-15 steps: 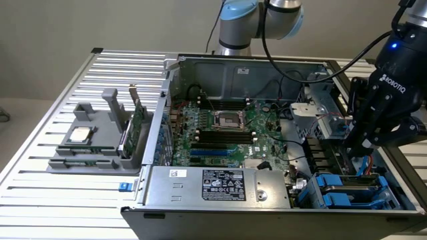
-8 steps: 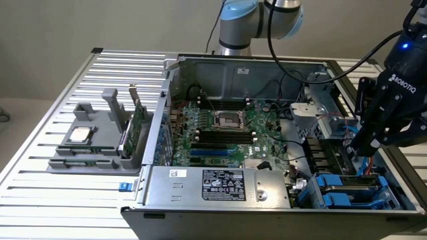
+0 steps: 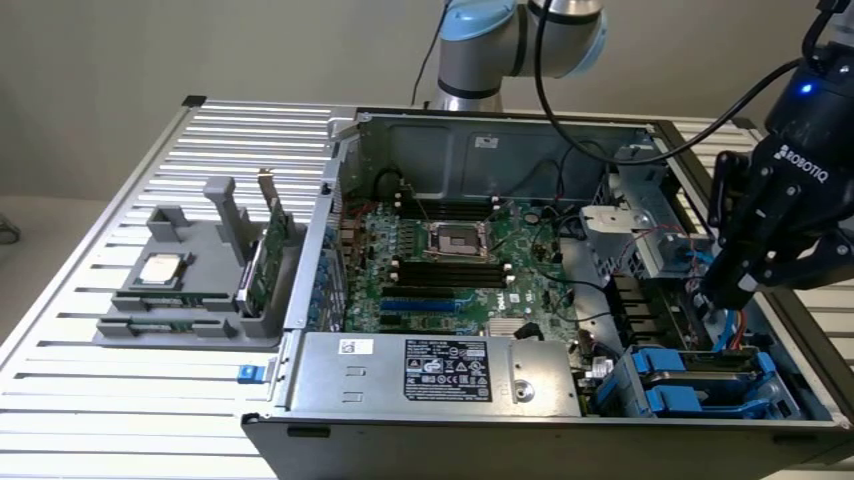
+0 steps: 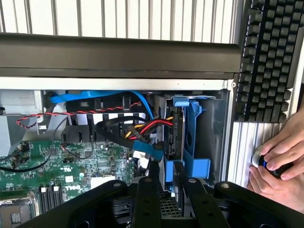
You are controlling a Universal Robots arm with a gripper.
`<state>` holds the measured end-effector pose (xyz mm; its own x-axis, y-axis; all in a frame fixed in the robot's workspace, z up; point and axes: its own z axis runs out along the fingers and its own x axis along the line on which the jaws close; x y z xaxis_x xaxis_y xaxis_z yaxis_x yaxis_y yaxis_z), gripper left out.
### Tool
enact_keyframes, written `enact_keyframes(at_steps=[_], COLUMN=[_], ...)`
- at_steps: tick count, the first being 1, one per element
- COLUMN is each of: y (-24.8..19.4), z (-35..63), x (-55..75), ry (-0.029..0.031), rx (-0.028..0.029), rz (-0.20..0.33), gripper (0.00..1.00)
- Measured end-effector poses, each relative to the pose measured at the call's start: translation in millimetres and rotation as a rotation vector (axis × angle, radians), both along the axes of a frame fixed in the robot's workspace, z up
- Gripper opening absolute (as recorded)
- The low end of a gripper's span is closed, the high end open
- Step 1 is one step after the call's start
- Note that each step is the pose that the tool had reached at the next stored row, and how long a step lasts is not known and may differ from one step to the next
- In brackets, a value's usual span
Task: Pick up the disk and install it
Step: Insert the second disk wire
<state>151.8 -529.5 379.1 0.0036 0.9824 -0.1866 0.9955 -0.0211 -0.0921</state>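
The disk (image 4: 176, 128) stands on edge in its blue carrier frame (image 4: 195, 142) inside the drive bay, in a corner of the open computer case (image 3: 400, 370). In the exterior view the blue carrier (image 3: 701, 385) sits low at the case's front right. My black gripper (image 3: 718, 300) hangs a little above it, near red, orange and blue cables. In the wrist view my gripper (image 4: 165, 178) points down at the carrier's near end. Its fingers (image 4: 148, 194) stand a narrow gap apart, and I see nothing clamped between them.
The motherboard (image 3: 454, 270) fills the case floor, and a power supply box (image 3: 441, 375) lies at the front. A grey fixture (image 3: 187, 290) with a processor chip and a green card stands on the exterior view's left. Beside the case are a keyboard (image 4: 270, 57) and a person's hands (image 4: 280, 161) on a mouse.
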Motion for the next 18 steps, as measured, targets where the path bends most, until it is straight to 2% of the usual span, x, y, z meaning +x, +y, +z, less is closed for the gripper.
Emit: enact_keyframes(at_steps=[6,12,18], y=[5.2,5.2,2.8], z=[0.0,0.0,-3.4], x=[1.7,4.8,5.3], ry=[0.0005,0.0040,0.0044], rx=[-0.0006,-0.0008,-0.0008], rz=[0.000,0.000,0.000], gripper=[0.27,0.27,0.27])
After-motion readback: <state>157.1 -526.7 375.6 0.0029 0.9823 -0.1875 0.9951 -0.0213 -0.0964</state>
